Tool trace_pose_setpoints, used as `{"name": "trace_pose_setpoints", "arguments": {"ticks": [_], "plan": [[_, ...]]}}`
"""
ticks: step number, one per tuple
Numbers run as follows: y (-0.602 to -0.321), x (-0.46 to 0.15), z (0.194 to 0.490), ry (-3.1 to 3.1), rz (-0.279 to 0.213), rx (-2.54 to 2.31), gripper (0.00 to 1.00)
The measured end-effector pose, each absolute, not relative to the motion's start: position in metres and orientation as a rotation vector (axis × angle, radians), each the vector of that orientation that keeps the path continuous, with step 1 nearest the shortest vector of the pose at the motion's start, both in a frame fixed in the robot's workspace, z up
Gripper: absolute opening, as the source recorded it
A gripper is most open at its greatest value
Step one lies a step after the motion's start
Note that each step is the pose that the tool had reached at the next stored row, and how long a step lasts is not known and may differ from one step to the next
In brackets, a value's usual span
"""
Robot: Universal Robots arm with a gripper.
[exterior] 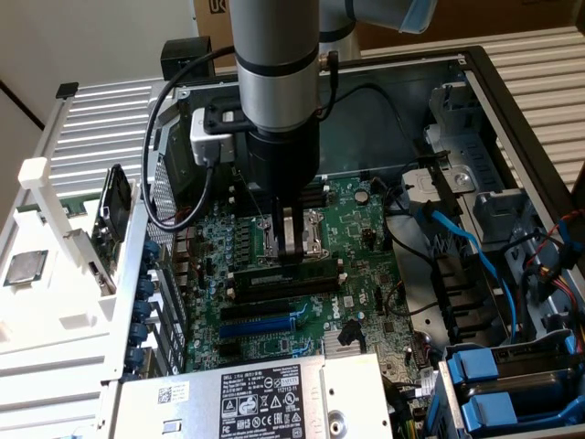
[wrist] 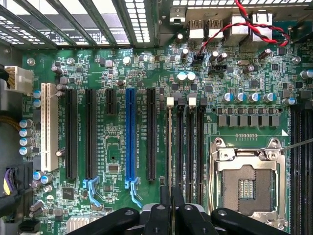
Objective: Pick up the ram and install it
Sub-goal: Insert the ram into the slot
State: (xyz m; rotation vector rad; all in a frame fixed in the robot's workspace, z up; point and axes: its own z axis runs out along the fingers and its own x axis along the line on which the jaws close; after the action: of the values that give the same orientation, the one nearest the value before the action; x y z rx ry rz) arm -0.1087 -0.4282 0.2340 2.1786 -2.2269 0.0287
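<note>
The arm [exterior: 274, 64] comes straight down from above. Its silver wrist section stands upright, and the black tool [exterior: 293, 249] below it points vertically downward. A white bracket [exterior: 206, 137] sits on the side of the wrist toward the exterior view's left. In the wrist view the two fingers [wrist: 165, 203] stand close together, pinched on the thin edge of the ram [wrist: 169, 147], with the black links [wrist: 115, 220] splayed out to either side.

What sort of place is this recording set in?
Likely a computer-assembly test bench: an open desktop case, its green motherboard exposed, and the gripper gripping the ram at the memory slots.
</note>
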Motion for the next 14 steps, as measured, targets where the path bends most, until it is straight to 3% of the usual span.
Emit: {"name": "trace_pose_setpoints", "arguments": {"ticks": [14], "plan": [[-0.4291,-0.1095,0.2334,-2.23,0.033,2.179,0.13]]}}
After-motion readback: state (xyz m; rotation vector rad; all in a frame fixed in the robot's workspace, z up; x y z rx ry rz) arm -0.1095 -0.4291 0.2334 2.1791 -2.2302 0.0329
